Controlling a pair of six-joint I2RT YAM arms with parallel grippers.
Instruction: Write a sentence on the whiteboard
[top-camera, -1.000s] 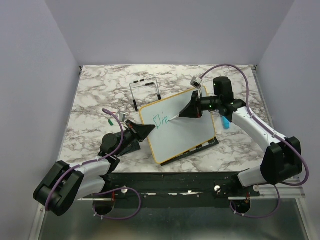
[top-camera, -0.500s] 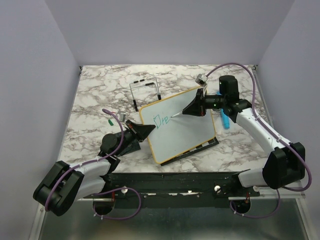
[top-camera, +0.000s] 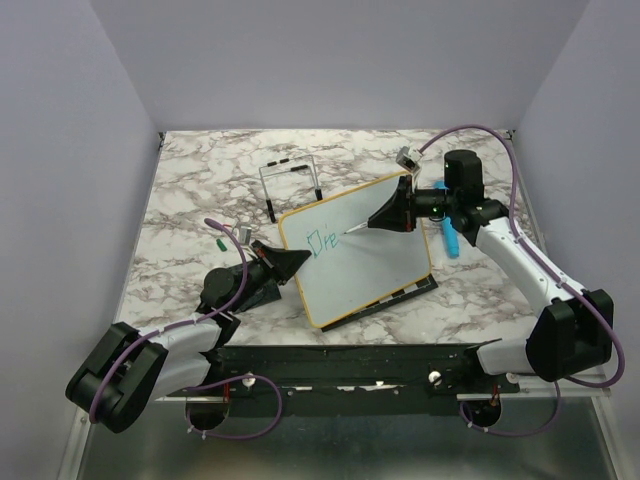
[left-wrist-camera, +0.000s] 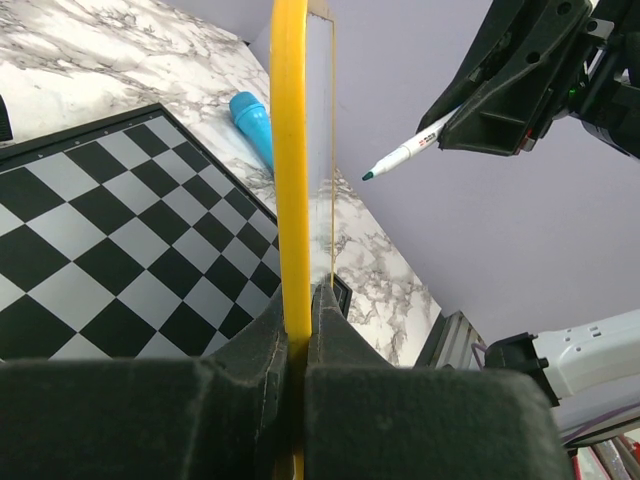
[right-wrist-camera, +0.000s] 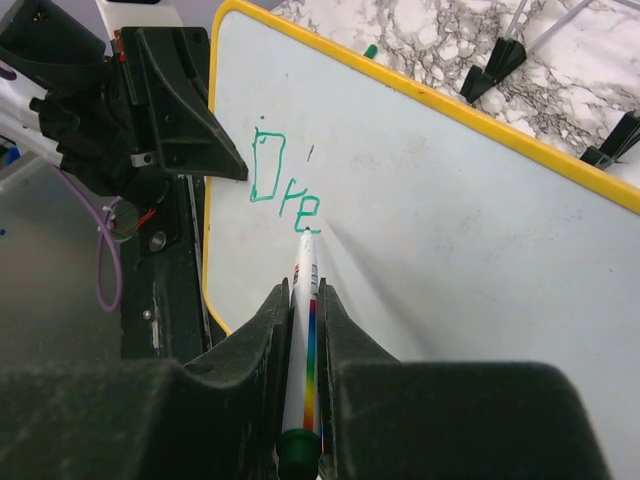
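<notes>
The whiteboard (top-camera: 365, 262), white with a yellow frame, is tilted up off the table. My left gripper (top-camera: 298, 259) is shut on its left edge, with the frame (left-wrist-camera: 290, 150) between the jaws (left-wrist-camera: 300, 300). Of the sentence, teal-green letters reading "Dre" (right-wrist-camera: 283, 188) show near the board's upper left (top-camera: 322, 240). My right gripper (top-camera: 374, 224) is shut on a white marker with a rainbow stripe (right-wrist-camera: 306, 335). The marker's tip (left-wrist-camera: 370, 176) is a little off the board surface, just right of the "e".
A black-and-white chessboard (left-wrist-camera: 100, 250) lies under the whiteboard, its edge showing at the front right (top-camera: 412, 290). A blue cylinder (top-camera: 451, 243) lies to the right. A black wire stand (top-camera: 292, 185) stands behind the board. A small green cap (top-camera: 220, 242) lies at the left.
My right gripper and the marker have drawn back to the right and away from the board, past the written "e". The left gripper and the board have not moved.
</notes>
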